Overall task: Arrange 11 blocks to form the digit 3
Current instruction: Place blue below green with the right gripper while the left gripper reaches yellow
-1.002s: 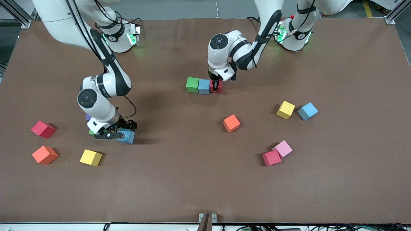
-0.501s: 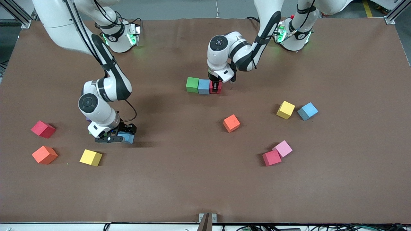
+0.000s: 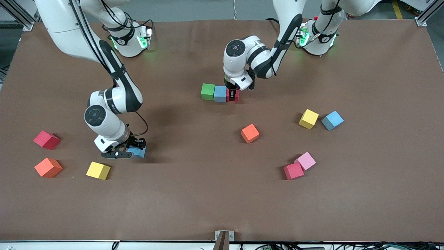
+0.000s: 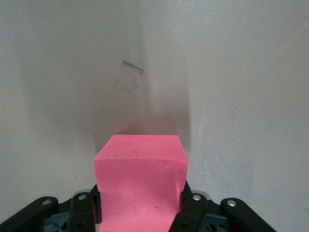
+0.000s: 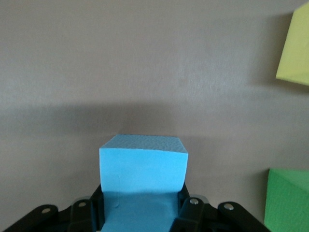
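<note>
A row of touching blocks lies mid-table: green (image 3: 207, 91), blue (image 3: 220, 93) and red (image 3: 236, 98), with red at the left arm's end. My left gripper (image 3: 233, 94) is opening around the red block, which shows pink-red between the fingers in the left wrist view (image 4: 140, 179). My right gripper (image 3: 133, 151) is shut on another blue block (image 3: 140, 152), low at the table; it also shows in the right wrist view (image 5: 143, 169). No digit 3 shape shows beyond this one bar.
Loose blocks: red (image 3: 46, 140), orange (image 3: 48, 167) and yellow (image 3: 98, 170) toward the right arm's end; orange (image 3: 250, 133) mid-table; yellow (image 3: 308, 118), blue (image 3: 332, 120), pink (image 3: 305, 160) and red (image 3: 293, 171) toward the left arm's end. A green block (image 5: 287, 200) lies beside the right gripper.
My right arm has come down and shut its gripper on the blue block. My left gripper has stayed on the red block at the row's end.
</note>
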Controlling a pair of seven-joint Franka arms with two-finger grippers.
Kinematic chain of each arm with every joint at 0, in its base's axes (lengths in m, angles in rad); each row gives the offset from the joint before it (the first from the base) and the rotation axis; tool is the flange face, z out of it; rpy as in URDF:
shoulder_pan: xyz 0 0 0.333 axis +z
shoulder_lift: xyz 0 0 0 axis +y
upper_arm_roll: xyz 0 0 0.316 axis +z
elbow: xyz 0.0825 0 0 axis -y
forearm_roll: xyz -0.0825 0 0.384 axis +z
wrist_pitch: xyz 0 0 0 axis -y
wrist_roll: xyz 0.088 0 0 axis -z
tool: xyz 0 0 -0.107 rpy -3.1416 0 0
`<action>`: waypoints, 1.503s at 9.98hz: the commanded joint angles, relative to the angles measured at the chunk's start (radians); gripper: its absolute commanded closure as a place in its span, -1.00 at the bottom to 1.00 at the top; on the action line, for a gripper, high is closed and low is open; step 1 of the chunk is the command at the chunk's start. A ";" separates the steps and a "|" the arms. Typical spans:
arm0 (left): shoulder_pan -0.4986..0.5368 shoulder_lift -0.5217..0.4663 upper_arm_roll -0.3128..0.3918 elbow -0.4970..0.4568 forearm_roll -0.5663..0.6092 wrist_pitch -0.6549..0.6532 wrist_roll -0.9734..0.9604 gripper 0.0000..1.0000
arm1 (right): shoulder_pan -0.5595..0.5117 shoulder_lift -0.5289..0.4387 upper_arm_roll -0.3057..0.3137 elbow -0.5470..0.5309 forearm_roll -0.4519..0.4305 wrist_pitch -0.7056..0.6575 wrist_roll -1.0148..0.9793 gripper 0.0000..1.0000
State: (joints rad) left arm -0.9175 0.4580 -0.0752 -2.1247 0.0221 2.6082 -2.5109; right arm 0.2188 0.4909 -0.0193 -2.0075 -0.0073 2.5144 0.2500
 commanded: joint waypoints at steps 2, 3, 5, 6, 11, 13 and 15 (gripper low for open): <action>-0.004 0.004 0.006 0.017 0.036 0.000 -0.017 -1.00 | 0.155 -0.112 0.010 0.003 0.007 -0.144 0.267 0.94; -0.003 -0.034 0.006 0.014 0.041 -0.032 -0.019 -1.00 | 0.210 -0.129 0.012 0.001 0.007 -0.164 0.346 0.95; 0.008 -0.125 0.006 0.012 0.062 -0.135 0.001 -1.00 | 0.313 -0.178 0.013 -0.032 0.021 -0.187 0.483 0.95; 0.046 -0.163 0.005 0.012 0.074 -0.181 0.021 -1.00 | 0.370 -0.204 0.012 -0.062 0.071 -0.183 0.503 0.95; 0.262 -0.234 0.000 0.005 0.079 -0.255 0.355 -1.00 | 0.598 -0.209 0.009 -0.151 0.098 -0.004 0.682 0.97; 0.354 -0.239 -0.003 -0.026 0.079 -0.255 0.525 -1.00 | 0.634 -0.204 0.009 -0.162 0.098 0.023 0.684 0.97; 0.449 -0.242 -0.003 -0.072 0.081 -0.232 0.662 -1.00 | 0.646 -0.199 0.007 -0.162 0.096 0.024 0.684 0.97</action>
State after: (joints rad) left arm -0.5228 0.2422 -0.0695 -2.1522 0.0904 2.3603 -1.9182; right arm 0.8506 0.3161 0.0004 -2.1418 0.0807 2.5273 0.9298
